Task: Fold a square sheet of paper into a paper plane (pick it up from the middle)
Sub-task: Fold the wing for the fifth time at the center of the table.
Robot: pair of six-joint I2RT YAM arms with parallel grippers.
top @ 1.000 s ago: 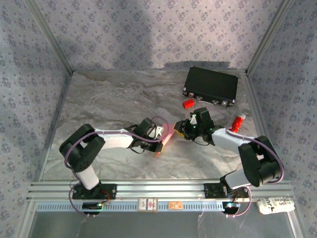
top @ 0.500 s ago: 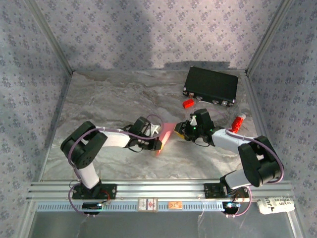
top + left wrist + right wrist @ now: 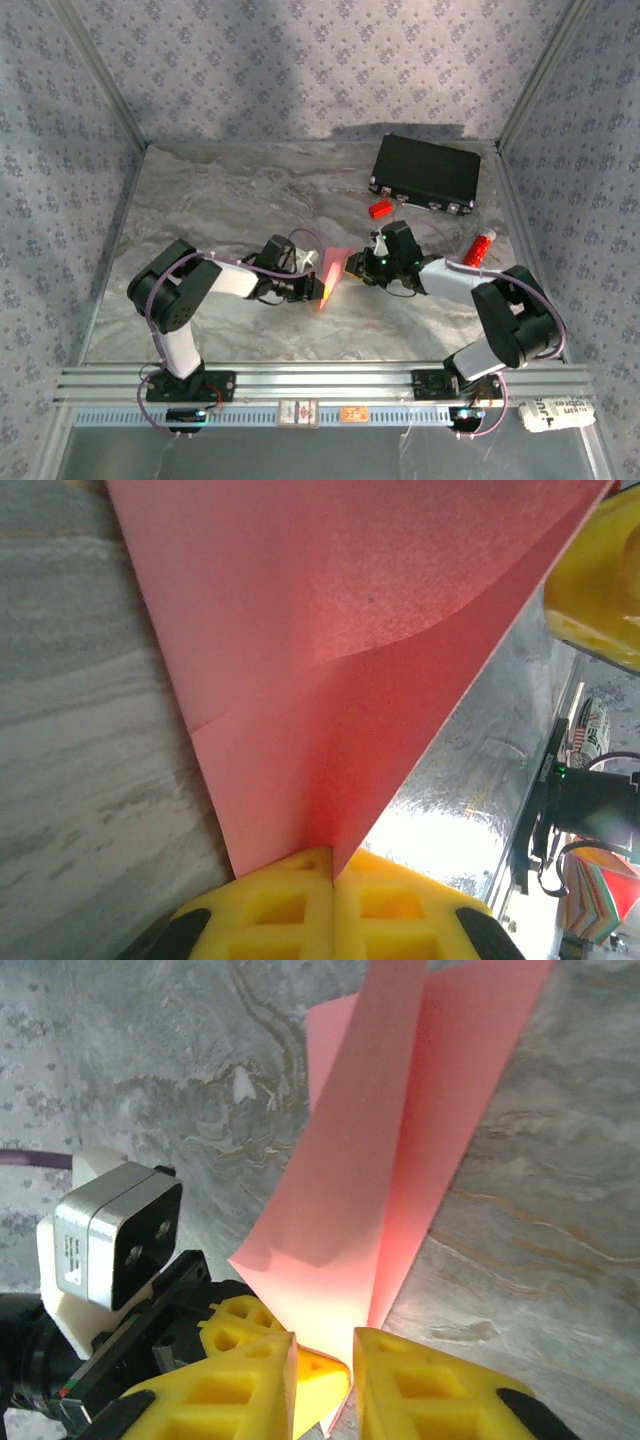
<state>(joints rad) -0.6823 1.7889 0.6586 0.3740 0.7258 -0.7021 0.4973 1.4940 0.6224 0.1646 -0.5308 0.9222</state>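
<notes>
The square sheet of paper is salmon-pink and creased into a standing V between the two arms at the table's middle. My left gripper is shut on its lower corner; in the left wrist view the yellow fingers pinch the folded paper at my left gripper. My right gripper meets the sheet from the right. In the right wrist view my right gripper is open, with the paper's lower edge and a left finger in the gap. A slim pointed paper plane is out of view.
A black case lies at the back right, with a small red block in front of it. A red-and-white tube lies beside the right arm. An aluminium rail runs along the near edge.
The left gripper has stayed nearly in place with the paper's corner. The right gripper has moved left onto the sheet, which now stands more upright and folded.
</notes>
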